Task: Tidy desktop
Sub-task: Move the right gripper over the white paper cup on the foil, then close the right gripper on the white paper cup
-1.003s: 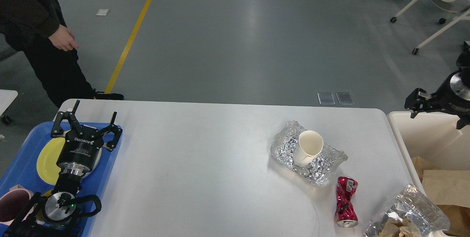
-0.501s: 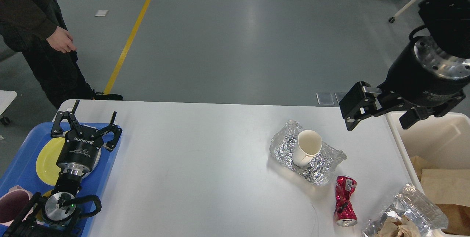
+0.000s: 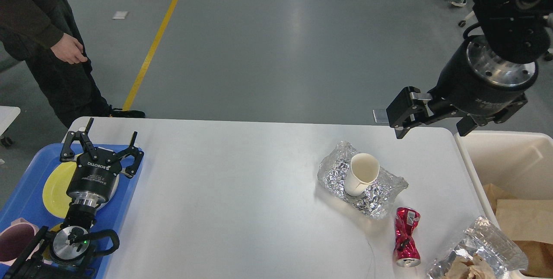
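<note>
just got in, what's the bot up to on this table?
Tidying the desktop, and nothing is held right now. The left gripper hangs open over the blue tray, which holds a yellow plate. The right gripper is up in the air above the far right corner, open and empty. On the table: a paper cup standing on crumpled foil and a crushed red can. Another foil wad sits at the edge by the cream bin, which holds brown paper.
</note>
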